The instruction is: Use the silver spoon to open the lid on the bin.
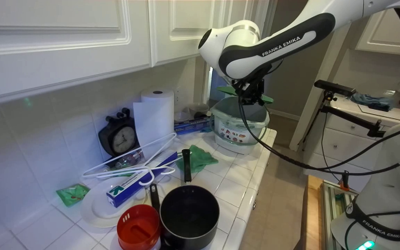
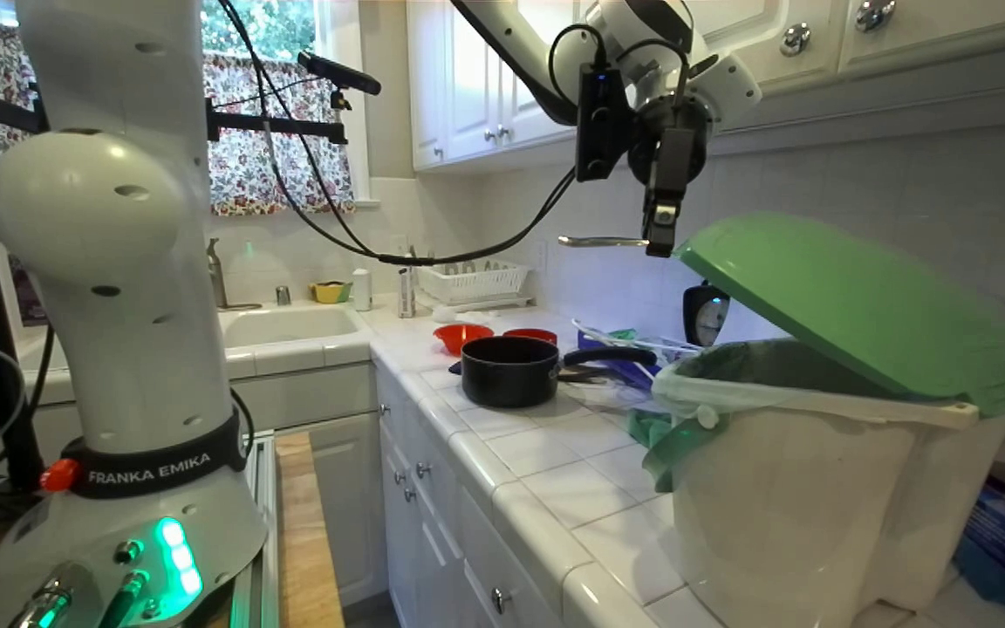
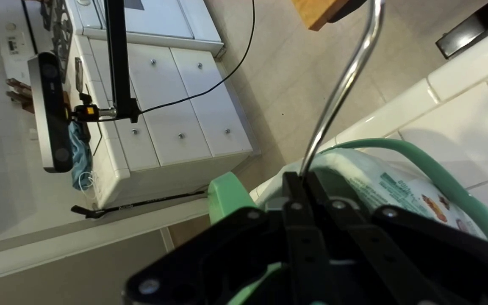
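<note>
The end effector (image 3: 305,176) was clamped together on the silver spoon (image 2: 600,242), which jutted out from its grip, slim and bright, higher than the table (image 2: 546,462). In an exterior view the raised edge of the lid (image 2: 851,305) showed just beside the end effector; I could not tell whether they touched. The lid stood tilted over the bin (image 2: 799,497), which was upright near an end corner of the table, close to the front edge. A crumpled green sheet (image 1: 196,159) lay near it. Farther along, near the front edge, sat the black pot (image 1: 189,215), with a red bowl (image 1: 138,217) just beside it. Toward the back edge stood a paper towel roll (image 1: 156,121) and, near it, a dark dial (image 1: 124,139).
</note>
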{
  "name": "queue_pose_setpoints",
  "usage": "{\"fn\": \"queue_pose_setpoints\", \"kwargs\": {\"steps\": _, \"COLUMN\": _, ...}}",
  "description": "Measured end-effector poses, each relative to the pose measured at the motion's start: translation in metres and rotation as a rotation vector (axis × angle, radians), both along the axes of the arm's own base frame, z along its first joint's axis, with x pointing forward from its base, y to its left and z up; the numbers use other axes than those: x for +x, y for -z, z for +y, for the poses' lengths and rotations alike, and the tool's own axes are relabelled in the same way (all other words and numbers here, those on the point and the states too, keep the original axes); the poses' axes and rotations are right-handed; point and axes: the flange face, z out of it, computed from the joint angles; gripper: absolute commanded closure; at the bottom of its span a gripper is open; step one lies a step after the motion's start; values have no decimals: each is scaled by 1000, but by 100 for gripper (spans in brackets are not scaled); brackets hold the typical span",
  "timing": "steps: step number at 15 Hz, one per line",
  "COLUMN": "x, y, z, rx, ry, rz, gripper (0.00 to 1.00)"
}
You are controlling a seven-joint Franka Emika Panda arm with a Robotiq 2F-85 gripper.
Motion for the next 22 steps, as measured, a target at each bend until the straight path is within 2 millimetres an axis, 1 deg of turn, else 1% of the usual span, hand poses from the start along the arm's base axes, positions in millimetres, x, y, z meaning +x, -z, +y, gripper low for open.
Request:
{"fn": "queue_pose_setpoints", "kwargs": {"steps": 6, "x": -11, "y": -22, "z": -5, "rx": 7, "ry": 0, "rz": -52, "gripper": 96}}
{"fn": "queue_pose_setpoints", "kwargs": {"steps": 13, "x": -19, "y": -24, "z": -30, "rx": 28, "ry": 7, "rz": -118, "gripper": 96}}
{"fn": "queue_pose_setpoints", "kwargs": {"steps": 16, "x": -20, "y": -28, "z": -31, "rx": 29, "ry": 7, "rz": -132, "gripper": 96}}
{"fn": "queue_pose_setpoints", "kwargs": {"steps": 22, "x": -24, "y": -44, "z": -30, "rx": 27, "ry": 3, "rz": -163, "gripper": 96}}
